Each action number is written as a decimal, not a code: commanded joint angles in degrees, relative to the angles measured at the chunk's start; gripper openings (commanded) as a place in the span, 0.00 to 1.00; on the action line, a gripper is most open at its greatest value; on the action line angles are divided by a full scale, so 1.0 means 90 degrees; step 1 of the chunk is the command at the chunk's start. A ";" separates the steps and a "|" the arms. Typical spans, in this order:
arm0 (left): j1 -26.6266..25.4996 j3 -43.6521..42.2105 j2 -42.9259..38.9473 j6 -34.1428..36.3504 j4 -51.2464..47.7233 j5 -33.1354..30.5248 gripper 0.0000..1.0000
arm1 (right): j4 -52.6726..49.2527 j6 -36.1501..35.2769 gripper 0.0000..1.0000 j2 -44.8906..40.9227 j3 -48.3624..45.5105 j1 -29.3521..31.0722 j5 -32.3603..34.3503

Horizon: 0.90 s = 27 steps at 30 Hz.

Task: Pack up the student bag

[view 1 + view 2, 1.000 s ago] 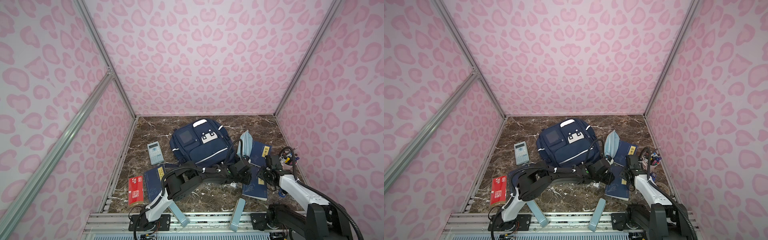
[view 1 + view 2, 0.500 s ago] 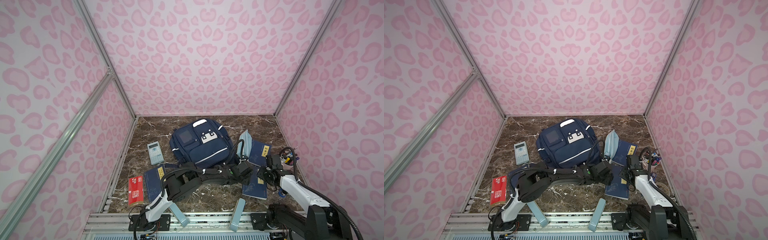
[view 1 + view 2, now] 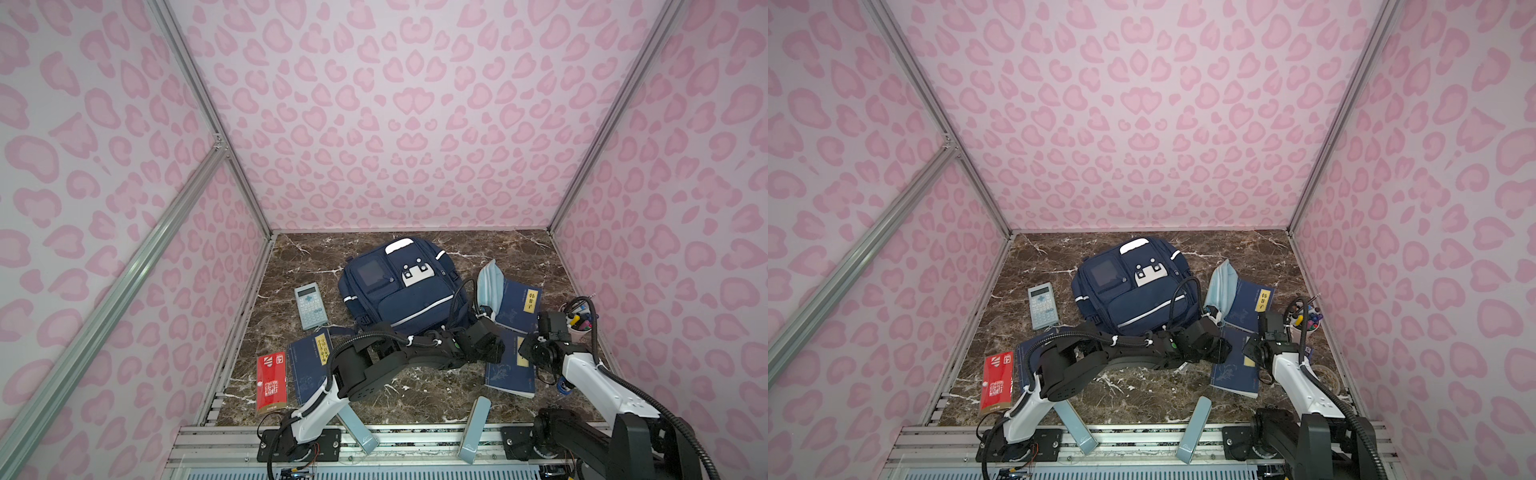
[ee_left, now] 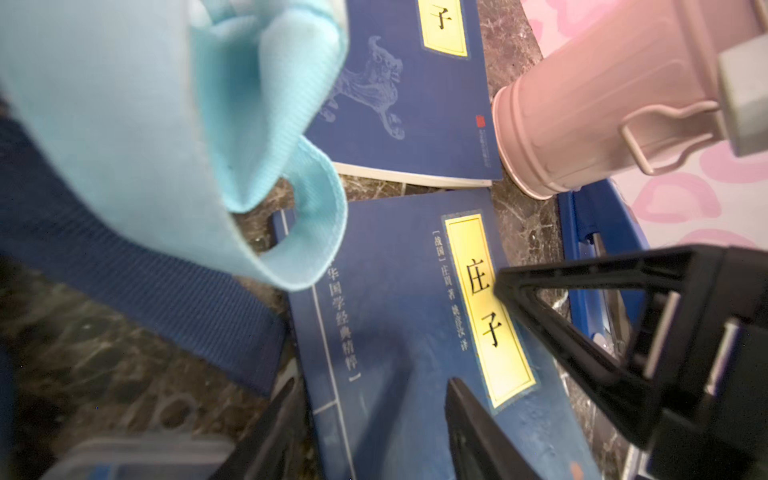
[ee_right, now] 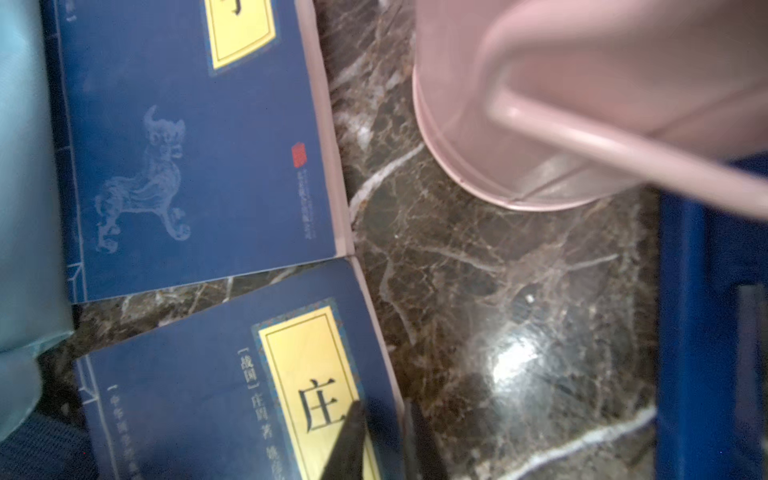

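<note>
Marble formed the counter (image 3: pixel 415 390), and the student bag (image 3: pixel 399 299) (image 3: pixel 1133 299) lay face up at its middle, toward the back wall, in both top views. Right of the bag lay a light-blue pouch (image 3: pixel 488 286), partly over a far blue book (image 3: pixel 519 305). Closer to the robot lay a near blue book (image 3: pixel 509 374) with a yellow title label.

The left arm reached across the middle to that near blue book. In the left wrist view the left pincer (image 4: pixel 372 386) stood open, one finger over the cover and the other off the spine edge, beside a navy strap (image 4: pixel 145 282). The right pincer (image 5: pixel 384 411) was closed at the opposite long edge of the same book, one tip on the yellow label. Whether it pinched the cover could not be told.

A pink pail (image 4: pixel 582 104) stood just beside both books. A calculator (image 3: pixel 311 305), a third blue book (image 3: pixel 309 365) and a red packet (image 3: pixel 271 382) lay to the left of the bag, the last two nearer the robot.
</note>
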 commanded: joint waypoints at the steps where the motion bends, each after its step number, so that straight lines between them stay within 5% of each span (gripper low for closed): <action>1: -0.0040 -0.0103 -0.0011 -0.0239 0.0097 0.1032 0.52 | 0.0182 -0.0035 0.08 -0.0249 -0.0137 0.0016 -0.0929; 4: -0.0015 -0.0287 -0.0029 -0.0474 0.0728 0.1372 0.51 | 0.0218 0.0002 0.00 -0.0562 -0.0215 -0.0017 -0.0973; 12: 0.0016 -0.0347 -0.0190 -0.0541 0.0610 0.1273 0.54 | 0.0266 -0.0043 0.00 -0.1089 -0.0370 -0.0203 -0.1414; 14: 0.0017 -0.0313 -0.0108 -0.0594 0.0631 0.1311 0.54 | 0.0301 -0.0058 0.19 -0.0911 -0.0351 -0.0224 -0.1564; 19: 0.0015 -0.0298 0.0000 -0.0585 0.0566 0.1211 0.54 | 0.0439 -0.0123 0.29 -0.0392 -0.0302 -0.0359 -0.1872; 21: 0.0025 -0.0290 0.0043 -0.0604 0.0591 0.1251 0.54 | 0.0388 -0.0193 0.23 -0.0255 -0.0238 -0.0428 -0.1996; 24: 0.0026 -0.0293 0.0045 -0.0612 0.0593 0.1242 0.54 | 0.0123 -0.0362 0.00 -0.0256 -0.0070 -0.0510 -0.2122; 27: 0.0058 -0.0312 0.0011 -0.0641 0.0560 0.1169 0.54 | 0.0225 -0.0355 0.00 -0.0663 -0.0128 -0.0510 -0.2246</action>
